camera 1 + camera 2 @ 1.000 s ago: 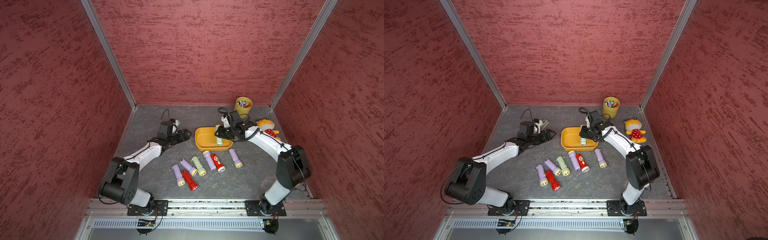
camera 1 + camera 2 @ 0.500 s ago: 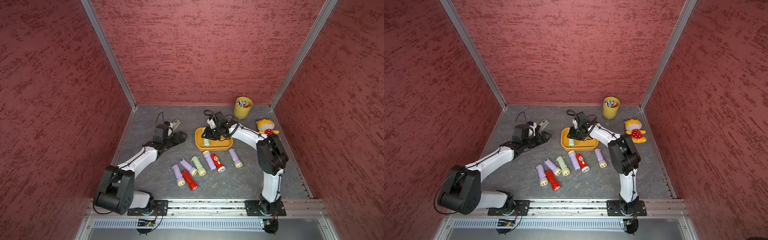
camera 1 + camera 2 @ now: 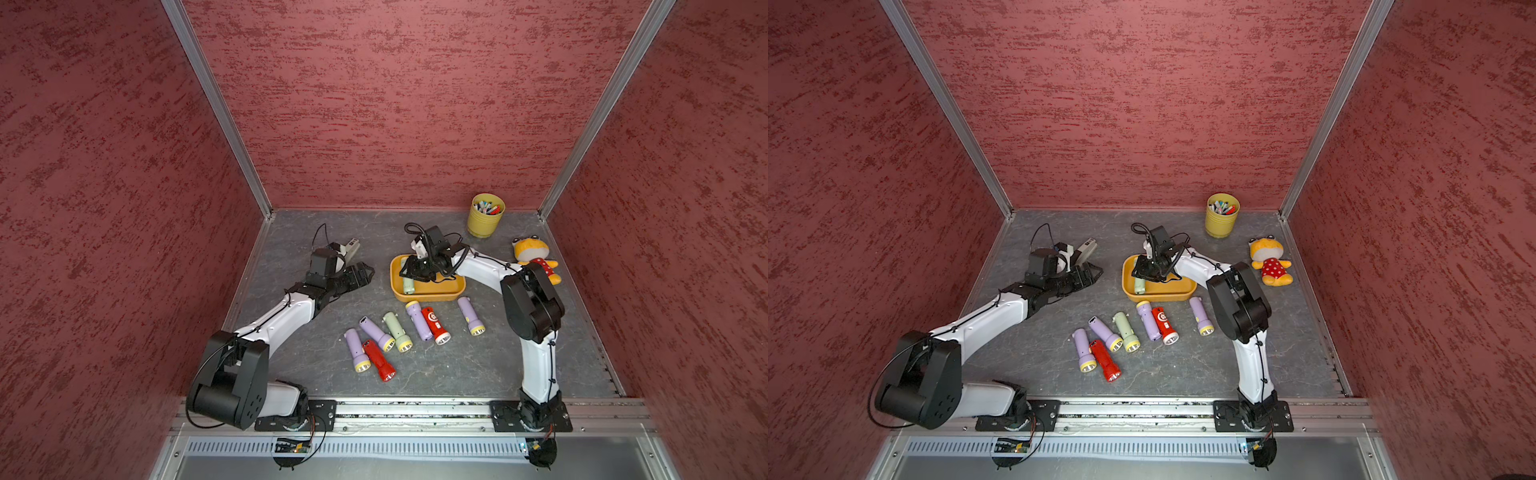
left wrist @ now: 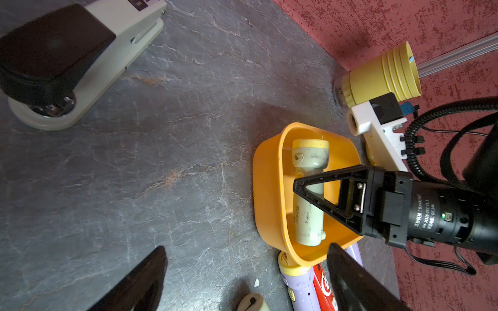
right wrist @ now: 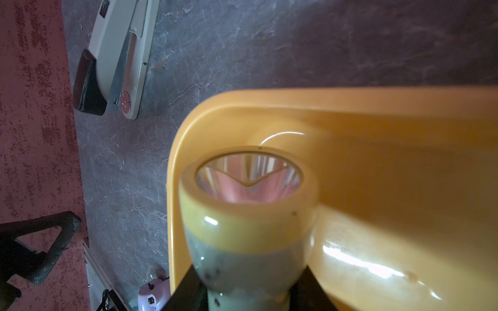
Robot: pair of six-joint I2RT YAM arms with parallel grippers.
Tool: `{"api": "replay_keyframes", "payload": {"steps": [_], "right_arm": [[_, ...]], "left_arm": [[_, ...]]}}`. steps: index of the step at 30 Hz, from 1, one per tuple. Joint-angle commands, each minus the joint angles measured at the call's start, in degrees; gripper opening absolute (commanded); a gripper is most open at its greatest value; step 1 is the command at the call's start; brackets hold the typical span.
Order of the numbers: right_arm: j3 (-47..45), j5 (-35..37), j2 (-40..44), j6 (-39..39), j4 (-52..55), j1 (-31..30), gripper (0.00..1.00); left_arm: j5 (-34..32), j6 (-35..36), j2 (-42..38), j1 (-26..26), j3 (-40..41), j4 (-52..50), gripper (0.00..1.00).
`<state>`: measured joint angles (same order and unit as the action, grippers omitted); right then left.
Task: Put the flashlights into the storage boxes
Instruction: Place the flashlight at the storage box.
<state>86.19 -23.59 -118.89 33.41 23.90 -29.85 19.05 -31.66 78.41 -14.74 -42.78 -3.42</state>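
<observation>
The right fingers (image 4: 326,208) are clenched around the barrel of a pale green plastic flashlight with a yellow-rimmed head (image 4: 308,188). It sits low inside the shallow orange-yellow plastic tray (image 3: 440,294), along the end nearest the left arm, with its head toward the back wall. I can't tell whether it rests on the tray floor.

The left fingers (image 3: 360,275) are spread wide and hold nothing. They hang over the grey stone-patterned surface (image 3: 316,365) between the grey-white stapler (image 3: 351,248) and the tray, touching neither.

Seven more flashlights lie loose on the surface in front of the tray. A red flashlight with a white emblem (image 3: 433,324) lies against a lilac flashlight (image 3: 417,320) near the tray's front wall. Another lilac flashlight (image 3: 469,315) lies apart on the right-arm side. Two lilac ones, a pale green one and a plain red flashlight (image 3: 377,359) cluster nearer the front rail.
</observation>
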Motion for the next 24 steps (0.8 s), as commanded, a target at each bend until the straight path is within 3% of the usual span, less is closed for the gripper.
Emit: {"api": "replay_keyframes", "payload": {"steps": [1,14,24], "right_arm": [[2.74,-1.14,-1.28,1.00,-2.10,-0.04,0.40],[5.18,-2.35,-5.64,1.26,-2.62,-0.04,0.42],[4.78,-2.68,-5.91,1.23,-3.20,-0.04,0.50]], "left_arm": [[-0.13,0.46,-0.50,0.15,0.73,-0.10,0.92],[-0.32,0.63,0.23,-0.29,0.49,-0.18,0.92],[-0.56,0.80,0.57,-0.73,0.35,-0.03,0.92]]}}
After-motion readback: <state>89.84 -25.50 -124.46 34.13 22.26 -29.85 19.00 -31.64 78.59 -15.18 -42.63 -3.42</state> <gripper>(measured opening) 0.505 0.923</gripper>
